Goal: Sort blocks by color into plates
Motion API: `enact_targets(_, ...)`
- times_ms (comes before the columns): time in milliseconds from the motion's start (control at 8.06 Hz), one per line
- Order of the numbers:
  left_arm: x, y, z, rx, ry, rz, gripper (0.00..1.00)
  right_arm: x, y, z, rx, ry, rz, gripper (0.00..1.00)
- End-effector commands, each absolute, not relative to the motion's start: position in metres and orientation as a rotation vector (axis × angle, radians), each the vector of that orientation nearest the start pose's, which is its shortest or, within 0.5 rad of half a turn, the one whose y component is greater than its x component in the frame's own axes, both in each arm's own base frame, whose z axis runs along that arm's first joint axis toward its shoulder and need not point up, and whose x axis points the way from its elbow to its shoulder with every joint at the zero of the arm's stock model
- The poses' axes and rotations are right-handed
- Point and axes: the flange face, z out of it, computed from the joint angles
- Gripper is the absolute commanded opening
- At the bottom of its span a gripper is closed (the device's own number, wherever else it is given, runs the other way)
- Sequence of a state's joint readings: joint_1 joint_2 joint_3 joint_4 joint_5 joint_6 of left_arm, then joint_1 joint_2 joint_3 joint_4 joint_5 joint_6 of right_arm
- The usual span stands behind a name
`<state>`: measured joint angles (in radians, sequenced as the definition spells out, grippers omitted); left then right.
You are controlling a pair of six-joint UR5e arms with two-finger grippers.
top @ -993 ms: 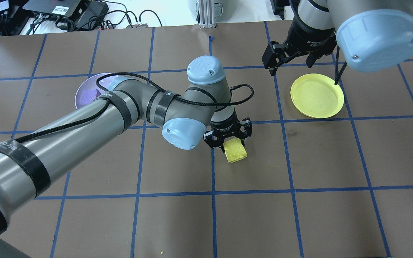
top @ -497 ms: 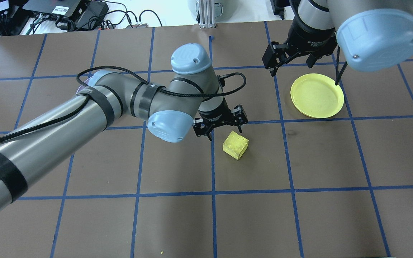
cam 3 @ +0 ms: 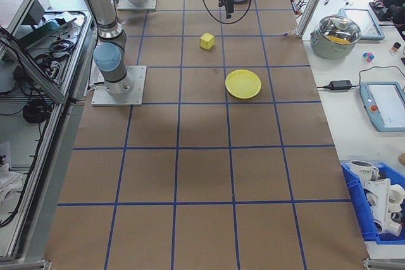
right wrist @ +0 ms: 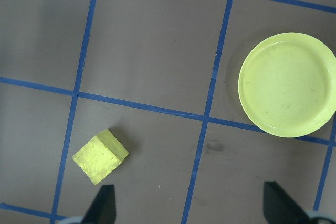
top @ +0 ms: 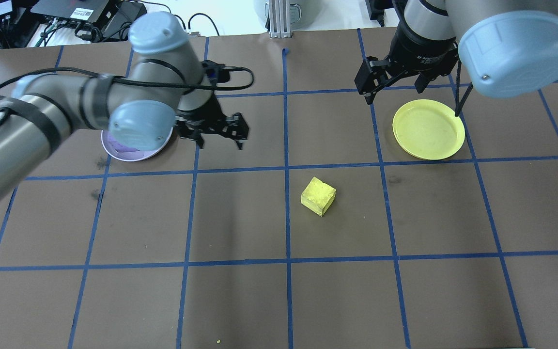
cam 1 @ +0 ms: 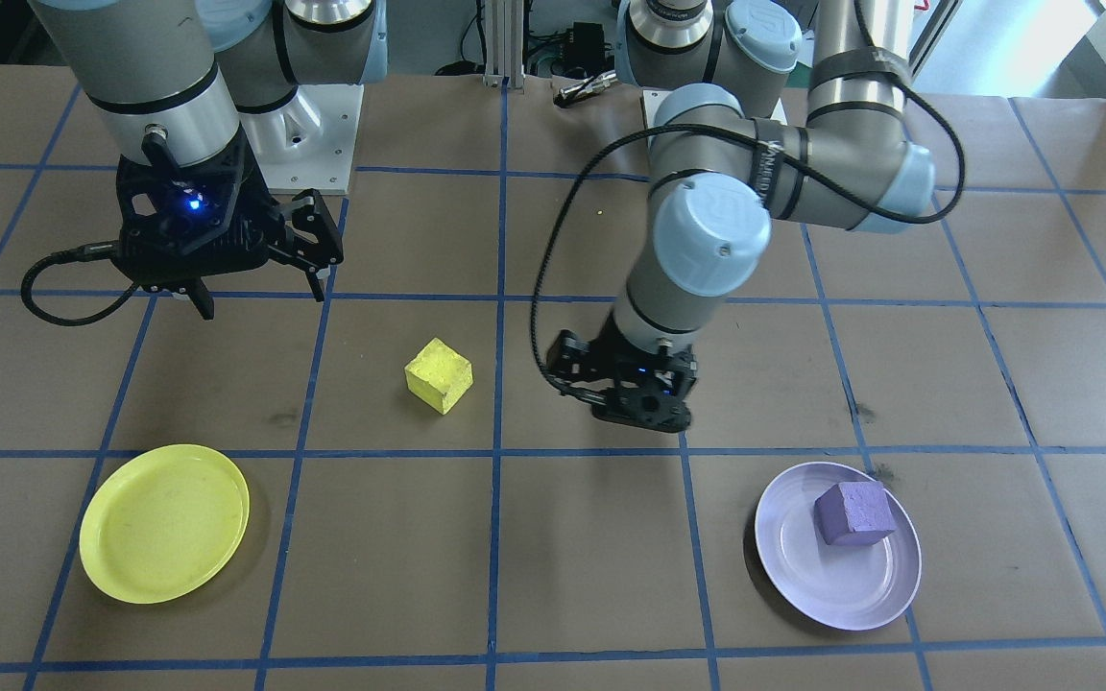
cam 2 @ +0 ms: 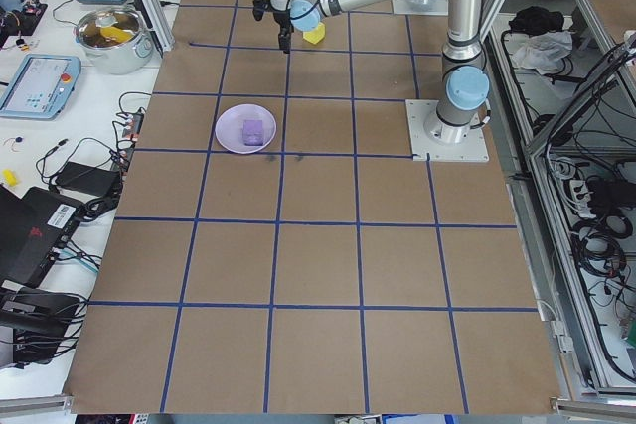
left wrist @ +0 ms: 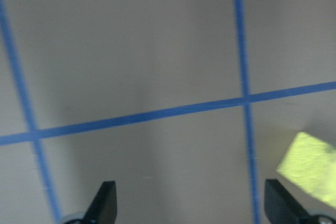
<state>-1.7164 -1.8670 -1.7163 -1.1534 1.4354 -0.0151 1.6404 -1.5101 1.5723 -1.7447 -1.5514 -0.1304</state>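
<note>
Bent sharply at the elbow over the taped brown table (top: 405, 291), with the wrist pointing straight down: the left gripper (top: 218, 138), fingers spread wide and holding nothing, hanging above bare paper. Just beside it on its outer side, the lavender plate (cam 1: 803, 585), carrying the purple block (cam 1: 854, 513) near its rim. Well off toward the table's middle from those spread fingers, the yellow block (top: 318, 196), resting alone on the paper close to a blue tape line and caught at the edge of the left wrist view.

Reaching down from the opposite side, wrist likewise vertical: the right gripper (cam 1: 260, 278), jaws parted and empty, poised high over the table. Just past its fingertips, away from the robot's base, the yellow plate (top: 428, 129), with nothing on it. Inward from that gripper and apart from the plate, the same yellow block, framed whole in the right wrist view.
</note>
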Motion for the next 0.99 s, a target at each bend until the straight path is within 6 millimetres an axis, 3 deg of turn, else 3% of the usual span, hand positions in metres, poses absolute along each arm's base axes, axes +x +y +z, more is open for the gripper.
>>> enact_targets(0, -0.06, -0.573, 0.338, 0.159, 3.106, 0.132, 1.0, 0.174, -0.516, 0.47, -0.319, 3.091, -0.138, 1.0)
enact_targets(248, -0.056, -0.568, 0.447, 0.055, 3.1, 0.167, 1.0, 0.183, -0.51, 0.455, -0.373, 3.098, -0.092, 1.0)
enact_targets(372, -0.064, -0.573, 0.494, 0.003, 3.079, 0.085, 1.0, 0.207, -0.507, 0.439, -0.435, 3.078, -0.062, 1.0)
enact_targets(497, -0.091, -0.573, 0.518, 0.044, 3.045, 0.007, 1.0, 0.244, -0.503, 0.414, -0.549, 3.074, -0.007, 1.0)
enact_targets(621, -0.115, -0.567, 0.522, -0.015, 3.04, -0.022, 1.0, 0.28, -0.498, 0.388, -0.658, 3.058, 0.049, 1.0)
enact_targets(745, -0.124, -0.554, 0.545, -0.062, 3.044, -0.086, 1.0, 0.304, -0.497, 0.36, -0.774, 3.047, 0.077, 1.0)
enact_targets(869, -0.129, -0.549, 0.548, -0.048, 3.063, -0.085, 1.0, 0.311, -0.494, 0.331, -0.873, 3.021, 0.098, 1.0)
